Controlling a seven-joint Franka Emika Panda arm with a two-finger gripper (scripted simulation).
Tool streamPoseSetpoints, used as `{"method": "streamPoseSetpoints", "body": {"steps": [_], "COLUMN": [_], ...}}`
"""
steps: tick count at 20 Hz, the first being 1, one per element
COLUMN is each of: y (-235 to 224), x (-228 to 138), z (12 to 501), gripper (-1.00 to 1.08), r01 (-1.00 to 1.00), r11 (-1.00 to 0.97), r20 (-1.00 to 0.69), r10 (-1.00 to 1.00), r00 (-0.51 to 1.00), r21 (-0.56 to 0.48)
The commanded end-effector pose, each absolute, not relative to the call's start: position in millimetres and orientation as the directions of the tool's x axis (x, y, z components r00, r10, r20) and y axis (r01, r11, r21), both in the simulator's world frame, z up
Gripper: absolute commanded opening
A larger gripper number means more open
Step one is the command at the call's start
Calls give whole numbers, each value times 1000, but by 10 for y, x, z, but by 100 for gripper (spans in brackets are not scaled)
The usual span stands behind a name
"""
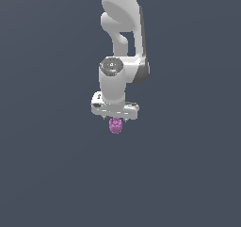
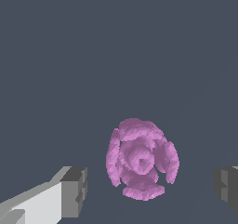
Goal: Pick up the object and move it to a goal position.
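Gripper [image 2: 148, 190] hangs spread wide over the plain grey counter [image 1: 47, 174], its grey pads [image 2: 74, 190] well clear of the magenta lumpy object [image 2: 141, 159], which sits between them directly beneath the arm

White Panda arm [image 1: 123, 28], descending from the upper edge of the exterior view and bending through a curved link to the wrist housing [image 1: 113, 77], whose round grey cap faces the camera. A dark grey side panel [image 1: 143, 47] runs along the link on the exterior view's right of the housing. Directly below the housing sits the flat white hand [image 1: 115, 122], pointing straight down, its body slightly tilted. In the wrist view, the two grey fingertips [image 2: 74, 190] stand wide apart, one on a white finger, the other only partly visible at the frame edge. The jaws are spread, with neither pad in contact with anything.
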State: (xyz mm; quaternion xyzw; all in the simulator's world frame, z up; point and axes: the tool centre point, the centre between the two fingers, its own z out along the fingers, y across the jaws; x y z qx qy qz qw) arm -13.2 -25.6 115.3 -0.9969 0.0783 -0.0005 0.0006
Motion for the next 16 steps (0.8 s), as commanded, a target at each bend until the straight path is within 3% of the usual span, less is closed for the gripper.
{"method": "streamPoseSetpoints", "body": {"steps": [1, 16], "y": [-271, -273], "x": [-157, -176], "z": [1097, 683], "gripper": [100, 100], "r01": [-169, -171], "r11": [-986, -985], "r20": [0, 0], "r10": [-169, -171], "r00": [986, 985], "r21": [0, 0]}}
